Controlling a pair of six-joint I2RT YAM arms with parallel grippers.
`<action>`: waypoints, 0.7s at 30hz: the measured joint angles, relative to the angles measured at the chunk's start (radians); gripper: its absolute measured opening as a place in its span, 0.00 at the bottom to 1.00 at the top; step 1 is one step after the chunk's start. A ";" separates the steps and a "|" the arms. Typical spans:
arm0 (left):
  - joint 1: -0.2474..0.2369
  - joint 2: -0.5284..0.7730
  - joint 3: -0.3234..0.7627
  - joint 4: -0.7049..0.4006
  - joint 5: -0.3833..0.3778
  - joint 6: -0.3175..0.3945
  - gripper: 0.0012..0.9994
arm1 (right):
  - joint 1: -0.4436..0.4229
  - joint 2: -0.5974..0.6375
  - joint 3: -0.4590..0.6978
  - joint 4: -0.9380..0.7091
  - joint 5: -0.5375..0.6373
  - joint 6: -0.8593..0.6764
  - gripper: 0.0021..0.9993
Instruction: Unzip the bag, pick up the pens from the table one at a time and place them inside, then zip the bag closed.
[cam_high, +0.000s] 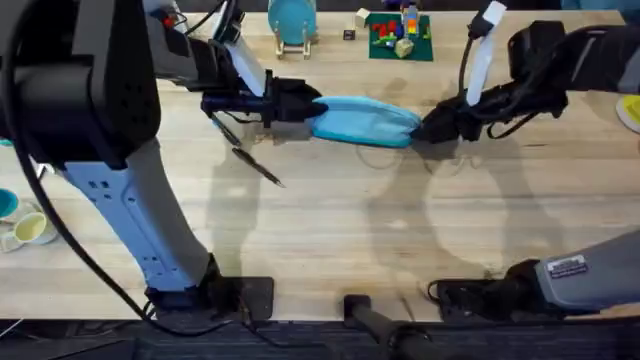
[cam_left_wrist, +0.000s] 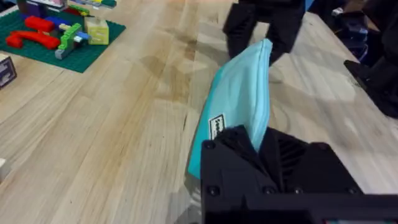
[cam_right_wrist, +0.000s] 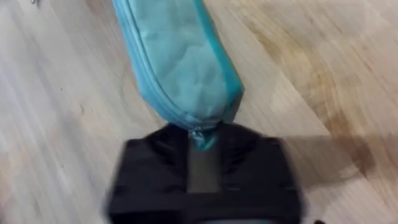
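Note:
The light blue bag (cam_high: 365, 120) is stretched between my two grippers above the table (cam_high: 400, 230). My left gripper (cam_high: 300, 105) is shut on its left end; the left wrist view shows the bag (cam_left_wrist: 239, 106) running away from the black fingers (cam_left_wrist: 249, 146). My right gripper (cam_high: 432, 125) is closing on the right end, around the tip of the bag (cam_right_wrist: 180, 56) at its small end tab (cam_right_wrist: 200, 138). The zipper seam (cam_right_wrist: 146, 68) looks closed. One dark pen (cam_high: 258, 167) lies on the wood just in front of the left gripper. A second pen (cam_high: 226, 131) lies partly under that arm.
A green brick baseplate (cam_high: 400, 36) with small coloured blocks and a round blue disc on a wooden stand (cam_high: 292, 22) sit at the table's far edge. Cups (cam_high: 25, 230) stand at the left edge. A yellow object (cam_high: 630, 110) sits at the right edge.

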 joint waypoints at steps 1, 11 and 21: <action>0.000 0.000 0.000 0.000 0.000 0.000 0.04 | 0.000 0.000 0.000 -0.007 -0.002 0.001 0.08; -0.001 0.000 0.000 0.000 0.000 0.000 0.04 | 0.001 0.000 0.001 -0.010 0.002 -0.001 0.03; -0.001 0.000 0.000 0.000 0.000 0.000 0.04 | 0.007 -0.002 0.018 -0.047 0.033 0.029 0.03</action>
